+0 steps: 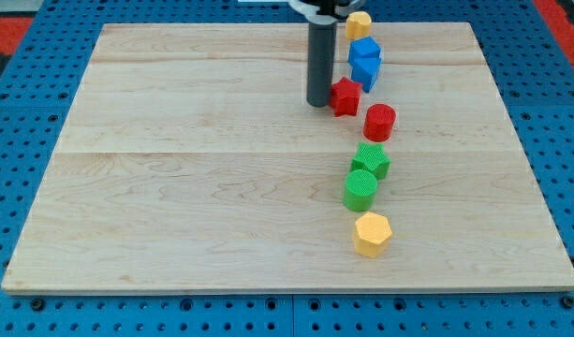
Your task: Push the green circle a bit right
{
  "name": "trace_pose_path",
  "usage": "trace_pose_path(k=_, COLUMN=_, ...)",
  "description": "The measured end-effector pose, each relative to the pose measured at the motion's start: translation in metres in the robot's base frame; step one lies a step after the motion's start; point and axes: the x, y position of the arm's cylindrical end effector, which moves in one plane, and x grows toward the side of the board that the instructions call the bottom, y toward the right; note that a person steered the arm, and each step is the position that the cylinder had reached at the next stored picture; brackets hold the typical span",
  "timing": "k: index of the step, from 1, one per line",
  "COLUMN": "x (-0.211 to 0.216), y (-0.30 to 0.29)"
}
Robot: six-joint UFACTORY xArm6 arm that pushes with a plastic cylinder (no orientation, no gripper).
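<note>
The green circle, a short green cylinder, stands on the wooden board right of centre, toward the view's bottom. It touches a green star-shaped block just above it. My tip is at the view's top centre, well above and left of the green circle. It stands right next to the left side of a red star block.
A red cylinder lies below and right of the red star. Two blue blocks and a small yellow block sit near the board's top edge. A yellow hexagon lies below the green circle.
</note>
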Motion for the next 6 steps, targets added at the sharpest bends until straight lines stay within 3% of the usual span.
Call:
trace_pose_path(k=2, x=0.000, y=0.038)
trace_pose_path(k=4, x=-0.014, y=-0.081)
trace_pose_path(k=6, x=-0.015, y=-0.094)
